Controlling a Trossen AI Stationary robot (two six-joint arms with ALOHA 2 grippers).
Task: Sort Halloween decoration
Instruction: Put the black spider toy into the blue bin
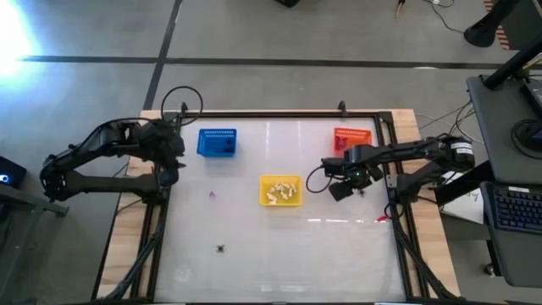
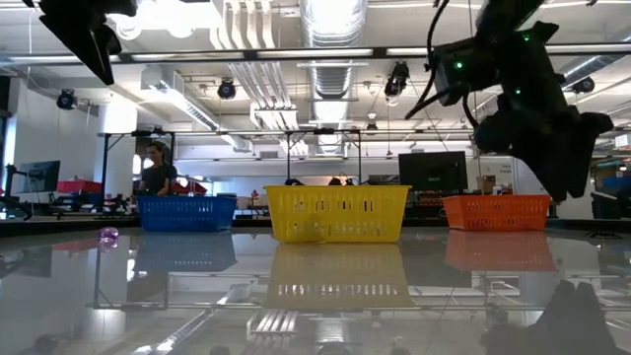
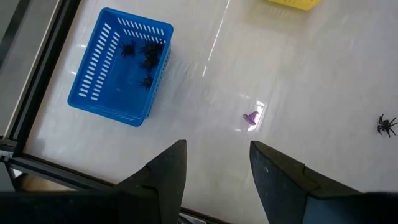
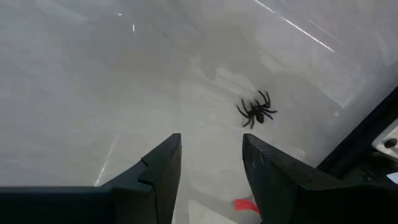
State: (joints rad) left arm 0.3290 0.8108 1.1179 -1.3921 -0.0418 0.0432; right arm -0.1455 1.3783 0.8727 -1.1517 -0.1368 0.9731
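Two trinkets lie loose in the lower left part of the high view: a purple trinket [image 1: 212,194] and, nearer the bottom edge, a black spider [image 1: 221,248]. A third, another black spider [image 4: 256,110], shows on the bare tabletop [image 1: 339,254] just ahead of the right gripper [image 4: 211,162], whose fingers stand apart with nothing between them. That gripper hangs right of centre in the high view, between the yellow basket [image 1: 280,190] holding cream pieces and the orange basket [image 1: 352,138]. The left gripper [image 3: 216,165], also spread and empty, waits at the left edge beside the blue basket [image 1: 217,142], where black spiders already sit.

The step in hand looks like picking up the spider before the right gripper. To do it well, centre the open fingers over the body rather than the thin legs, come straight down until the tips meet the glossy surface, then close gently so the light piece does not skid away.
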